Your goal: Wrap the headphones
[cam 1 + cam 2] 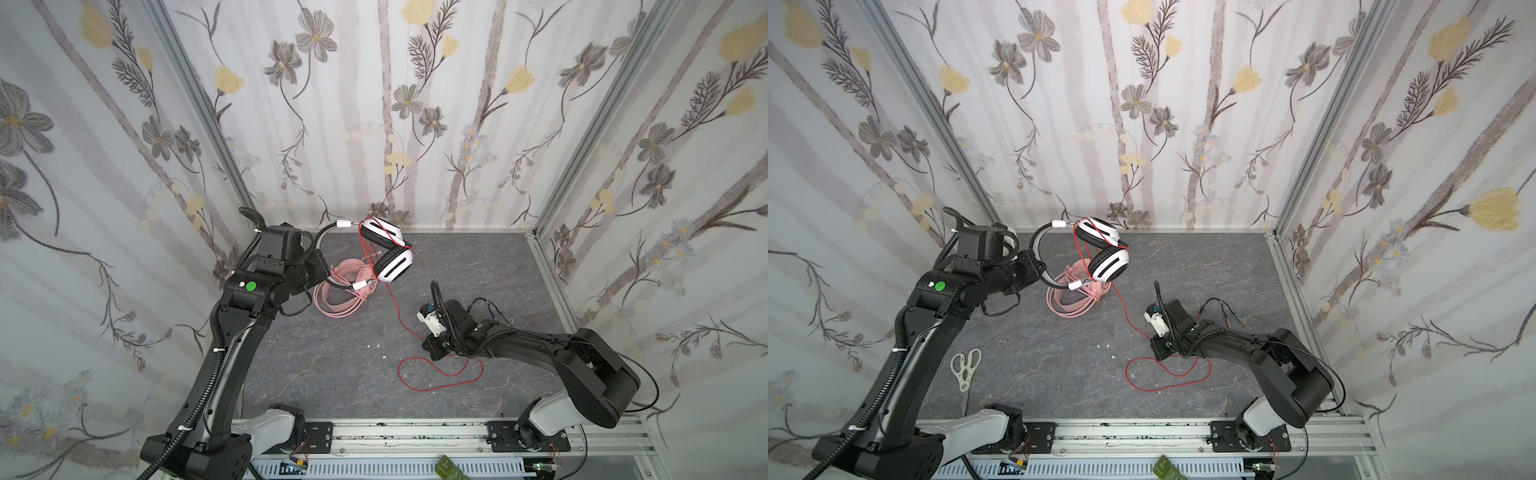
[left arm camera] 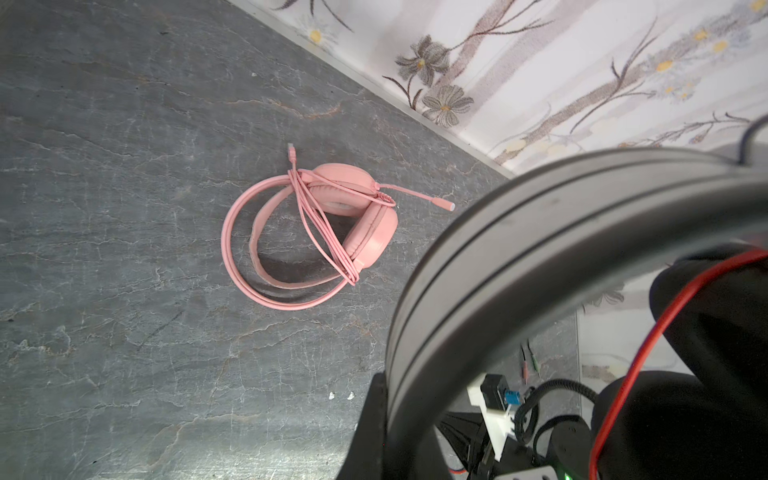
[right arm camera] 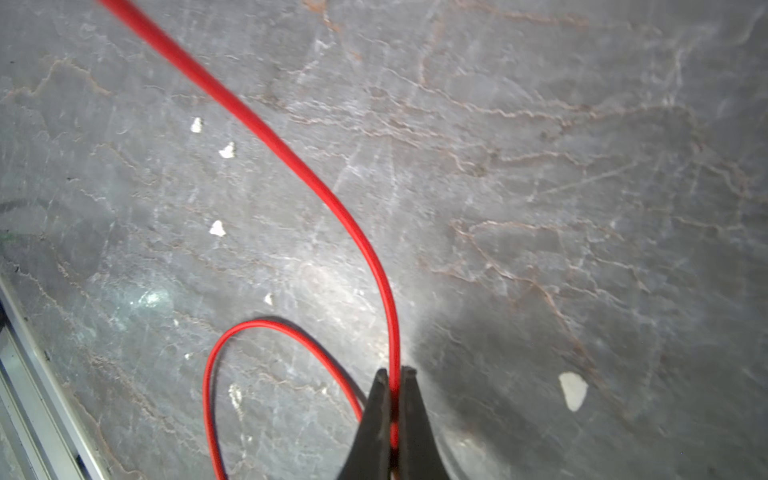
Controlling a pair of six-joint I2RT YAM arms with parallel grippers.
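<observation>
- Hangs in the air over the back left of the table (image 1: pixel 332 374): white-and-black headset (image 1: pixel 390 253), clamped at its grey headband (image 2: pixel 519 232) by the left gripper (image 2: pixel 390 419), fingers closed on either side of the band.
- Looks light but awkward: a stiff, springy band with two padded cups (image 1: pixel 397 262) free to swing. Best taken at the band, as here, not at the soft pads.
- Trails from the cups down to the tabletop as a thin red cable (image 3: pixel 291 158), with a few strands crossing the cups in both top views.
- Pinched between the closed fingers of the right gripper (image 3: pixel 392 374), low over the table and well apart from the headset. Rises straight out of the tips, with a slack loop (image 1: pixel 440 374) lying behind on the surface.
- Probably limp, smooth and thin: apt to slip through a loose pinch, kink under a hard pull, or snag on the cups. Calls for a firm hold near the slack and light tension.
- Lies flat on the table beneath the raised headset: pink headset (image 2: pixel 307 237), its pink cable (image 2: pixel 324 232) bundled across it, touched by neither gripper.
</observation>
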